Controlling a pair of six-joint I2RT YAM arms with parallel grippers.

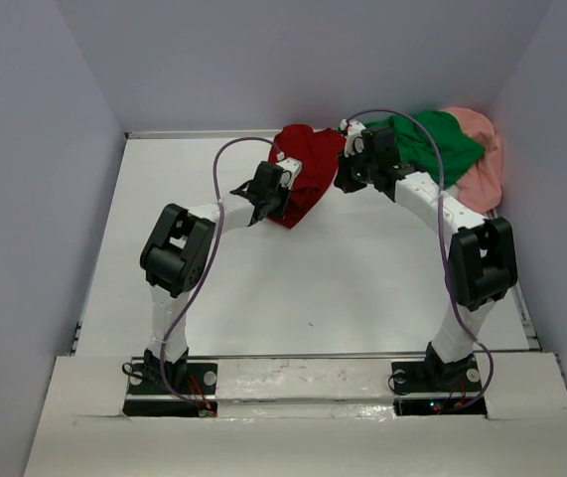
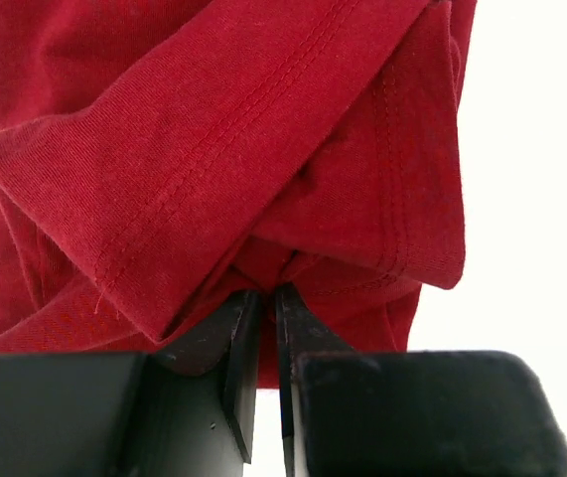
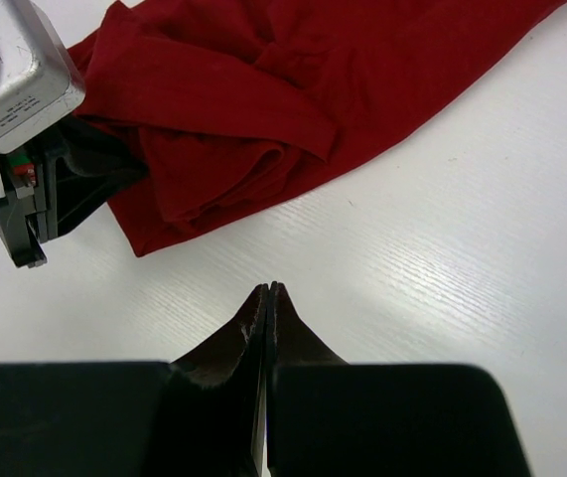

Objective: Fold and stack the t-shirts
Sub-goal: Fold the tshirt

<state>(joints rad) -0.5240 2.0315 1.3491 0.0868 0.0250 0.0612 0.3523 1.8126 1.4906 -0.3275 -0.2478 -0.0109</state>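
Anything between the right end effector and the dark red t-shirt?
Nothing but bare white table, shown in the right wrist view. The right end effector is shut and empty, short of the dark red t-shirt.

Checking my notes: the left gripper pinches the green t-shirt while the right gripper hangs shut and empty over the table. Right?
No, the shirt is wrong. The left wrist view shows the left gripper pinching the dark red t-shirt. The right gripper does hang shut and empty over the table.
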